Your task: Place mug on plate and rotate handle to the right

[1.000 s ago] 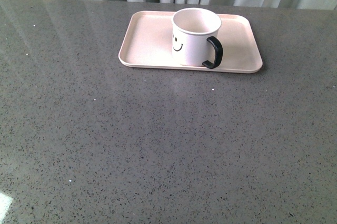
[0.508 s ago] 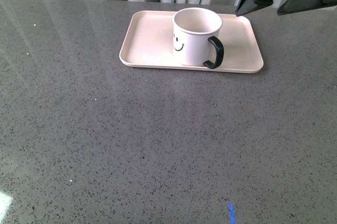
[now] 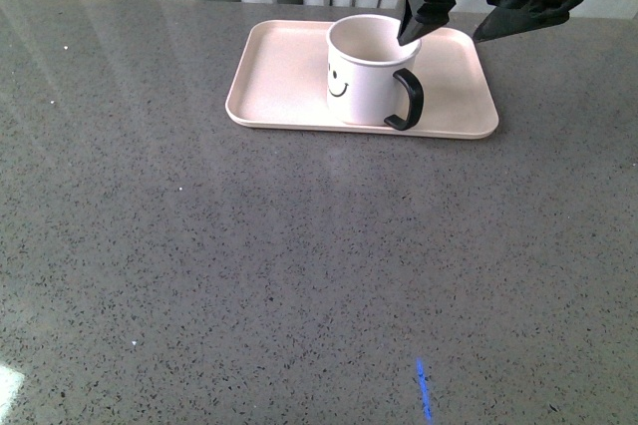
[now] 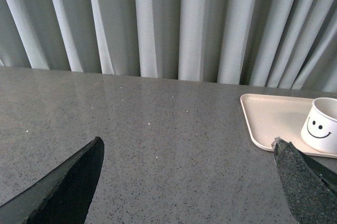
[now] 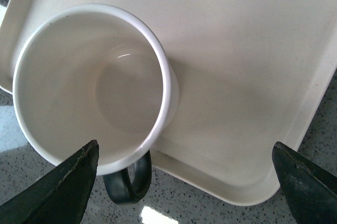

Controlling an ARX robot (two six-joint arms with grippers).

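The white mug (image 3: 364, 81) with its black smiley face stands upright on the pale pink plate (image 3: 279, 76), right of the plate's middle. Its black handle (image 3: 407, 101) points to the front right. My right gripper (image 3: 441, 39) hangs open just above and behind the mug's right side, holding nothing. From the right wrist, the mug (image 5: 95, 87) is empty, its handle (image 5: 129, 182) reaches over the edge of the plate (image 5: 247, 77), and the right gripper (image 5: 185, 144) straddles the mug's wall. My left gripper (image 4: 188, 141) is open over the table, far from the mug (image 4: 321, 126) and plate (image 4: 268, 121).
The plate sits at the far side of a grey speckled table (image 3: 249, 265). Pale curtains (image 4: 158, 24) hang right behind the table's back edge. A small blue light streak (image 3: 424, 390) shows on the table near the front.
My right gripper has come in from the upper right and moved left, now hanging over the mug's right side. Mug and plate have not moved.
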